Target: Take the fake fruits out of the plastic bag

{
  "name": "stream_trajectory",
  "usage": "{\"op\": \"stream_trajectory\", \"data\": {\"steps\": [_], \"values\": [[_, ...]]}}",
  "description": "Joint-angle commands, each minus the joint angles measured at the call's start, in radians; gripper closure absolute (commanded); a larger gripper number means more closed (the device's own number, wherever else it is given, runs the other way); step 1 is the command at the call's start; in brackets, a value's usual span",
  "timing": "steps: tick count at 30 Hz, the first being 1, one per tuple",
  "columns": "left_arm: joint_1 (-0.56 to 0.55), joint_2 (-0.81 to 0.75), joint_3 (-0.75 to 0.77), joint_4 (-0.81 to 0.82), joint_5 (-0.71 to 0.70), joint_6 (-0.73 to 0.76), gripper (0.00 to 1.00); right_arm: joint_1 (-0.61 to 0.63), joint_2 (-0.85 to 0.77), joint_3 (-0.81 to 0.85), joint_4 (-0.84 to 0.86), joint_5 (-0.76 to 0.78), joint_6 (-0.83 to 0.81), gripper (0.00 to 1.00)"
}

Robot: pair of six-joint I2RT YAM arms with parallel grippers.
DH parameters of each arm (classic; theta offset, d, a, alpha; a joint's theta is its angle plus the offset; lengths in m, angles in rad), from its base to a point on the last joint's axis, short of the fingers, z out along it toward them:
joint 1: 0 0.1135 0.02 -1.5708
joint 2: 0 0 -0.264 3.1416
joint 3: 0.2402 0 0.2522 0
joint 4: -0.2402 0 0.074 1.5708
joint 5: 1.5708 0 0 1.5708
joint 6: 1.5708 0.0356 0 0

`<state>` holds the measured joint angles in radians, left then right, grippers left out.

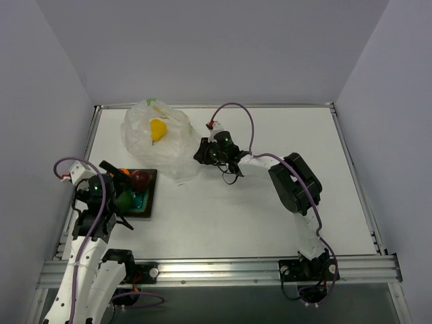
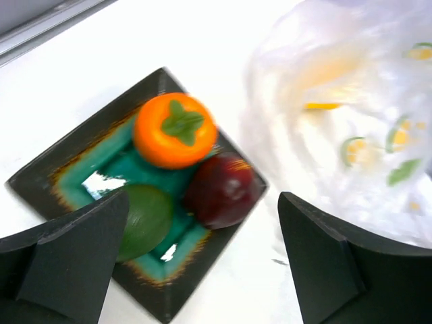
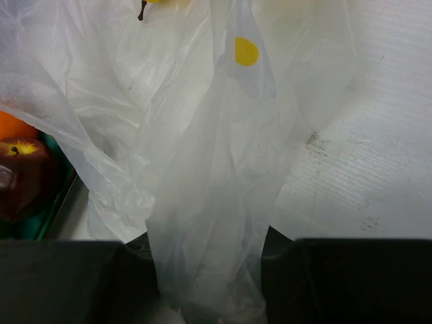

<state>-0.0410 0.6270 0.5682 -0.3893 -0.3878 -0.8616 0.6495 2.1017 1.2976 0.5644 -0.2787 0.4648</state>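
The plastic bag (image 1: 158,138) lies at the back left of the table with the yellow pear (image 1: 158,128) showing through it. My right gripper (image 1: 200,154) is shut on a bunched fold of the bag (image 3: 209,202) at its right edge. The orange fruit (image 2: 175,129), dark red fruit (image 2: 223,190) and green fruit (image 2: 142,219) sit on the green square tray (image 2: 40,185). My left gripper (image 1: 115,177) is open and empty, hovering over the tray's left part, its fingers (image 2: 64,260) apart. The bag (image 2: 351,115) fills the right of the left wrist view.
The tray (image 1: 152,196) sits at the left of the table, just in front of the bag. Grey walls close the table on left, back and right. A metal rail (image 1: 223,270) runs along the near edge.
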Motion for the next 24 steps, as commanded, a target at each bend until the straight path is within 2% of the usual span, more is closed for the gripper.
{"op": "stream_trajectory", "data": {"steps": [1,3,6,9,14,18,21,24], "values": [[-0.028,0.1,0.108,0.035,0.107,0.073,0.11,0.007,-0.049,0.015,0.019,-0.014,-0.002,0.82],[-0.101,0.173,0.182,0.064,0.124,0.099,0.13,0.007,-0.051,0.017,0.019,-0.014,-0.003,0.82],[-0.238,0.386,0.312,0.079,0.061,0.15,0.15,0.007,-0.049,0.017,0.019,-0.013,-0.003,0.82],[-0.283,0.553,0.427,0.119,0.108,0.182,0.2,0.006,-0.054,0.015,0.02,-0.016,-0.002,0.82],[-0.286,0.775,0.571,0.156,0.122,0.217,0.3,0.006,-0.057,0.012,0.022,-0.017,0.0,0.82],[-0.283,0.957,0.692,0.173,0.11,0.24,0.31,0.004,-0.06,0.009,0.023,-0.019,0.002,0.82],[-0.272,1.033,0.792,0.199,0.106,0.28,0.31,0.006,-0.058,0.009,0.029,-0.02,0.005,0.82],[-0.254,1.167,0.922,0.161,0.095,0.323,0.32,0.009,-0.057,0.009,0.028,-0.02,0.005,0.82]]}}
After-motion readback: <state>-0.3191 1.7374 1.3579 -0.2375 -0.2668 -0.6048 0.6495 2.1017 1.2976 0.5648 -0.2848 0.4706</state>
